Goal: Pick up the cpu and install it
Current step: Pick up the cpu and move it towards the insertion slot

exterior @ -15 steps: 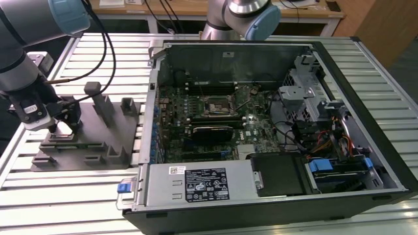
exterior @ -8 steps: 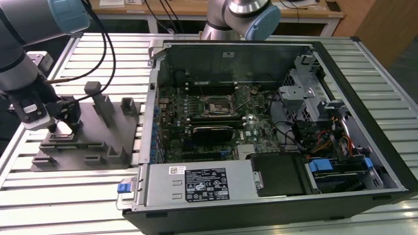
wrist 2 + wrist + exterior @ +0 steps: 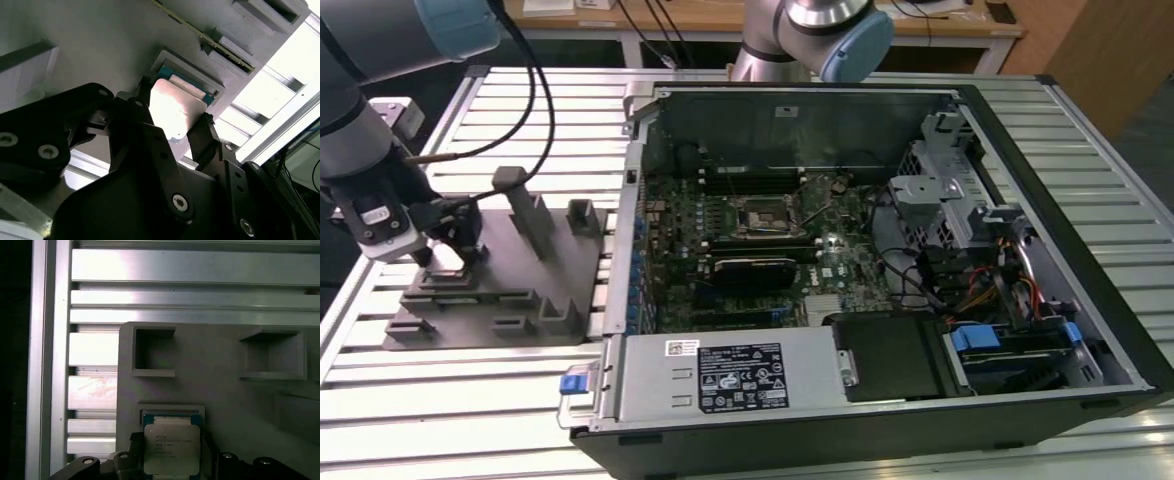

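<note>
The cpu [image 3: 176, 111] is a small square chip with a pale silvery top and a green edge. It sits at a shallow square recess of the grey fixture [image 3: 520, 295], at the exterior view's left. My gripper [image 3: 447, 255] is down on that spot. In the second wrist view its black fingers [image 3: 204, 131] press against two opposite edges of the chip, so the gripper [image 3: 174, 114] is shut on it. The first wrist view shows the cpu [image 3: 171, 447] from above between the fingertips. The black socket [image 3: 757, 215] lies on the motherboard inside the open computer case [image 3: 1067, 230].
The fixture carries upright posts [image 3: 511, 185] and empty pockets [image 3: 154, 352] around the chip's recess. A second arm [image 3: 821, 30] stands behind the case. The slatted aluminium table [image 3: 440, 400] runs under everything. Cables and drive cages crowd the case's right side.
</note>
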